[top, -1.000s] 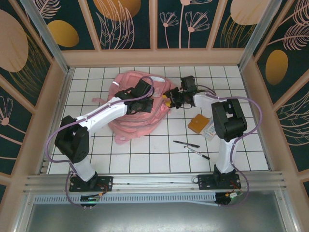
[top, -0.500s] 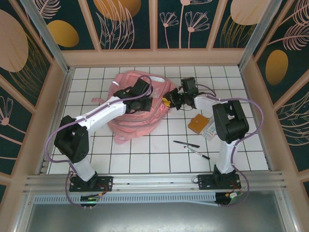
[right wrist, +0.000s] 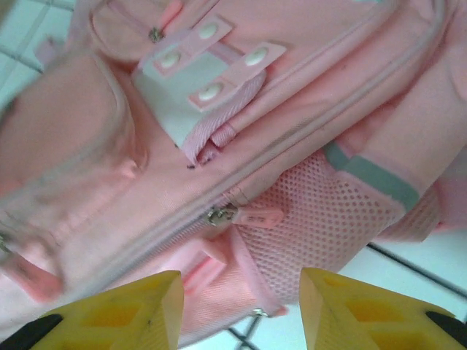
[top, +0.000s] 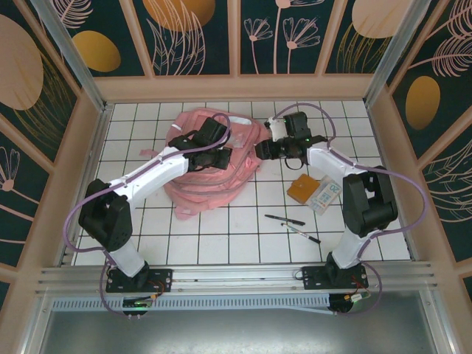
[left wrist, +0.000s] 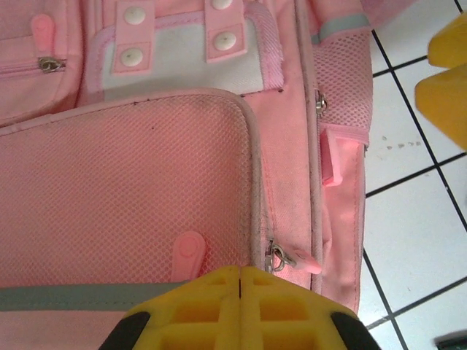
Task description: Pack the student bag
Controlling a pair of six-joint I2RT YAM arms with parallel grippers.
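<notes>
The student bag [top: 210, 173], pink and soft, lies flat on the tiled table left of centre. My left gripper [top: 220, 156] rests over its middle. In the left wrist view its yellow fingers [left wrist: 241, 275] are shut tip to tip just below a metal zipper slider with a pink pull [left wrist: 281, 257], beside a mesh pocket [left wrist: 124, 182]. My right gripper [top: 262, 151] hovers at the bag's right edge. It is open [right wrist: 239, 283], its jaws spread wide over a side mesh pocket [right wrist: 321, 211], with a zipper pull [right wrist: 248, 216] just beyond the tips. Both right fingertips show at the left wrist view's edge.
An orange pad [top: 303, 189] and a white card-like item [top: 325, 198] lie right of the bag. Two pens [top: 285, 220] [top: 302, 234] lie nearer the front. Wooden walls [top: 94, 140] ring the table.
My right gripper has drawn slightly back from the bag's right edge and its jaws stand wider; that arm's elbow swung right. The left gripper stayed shut over the bag.
</notes>
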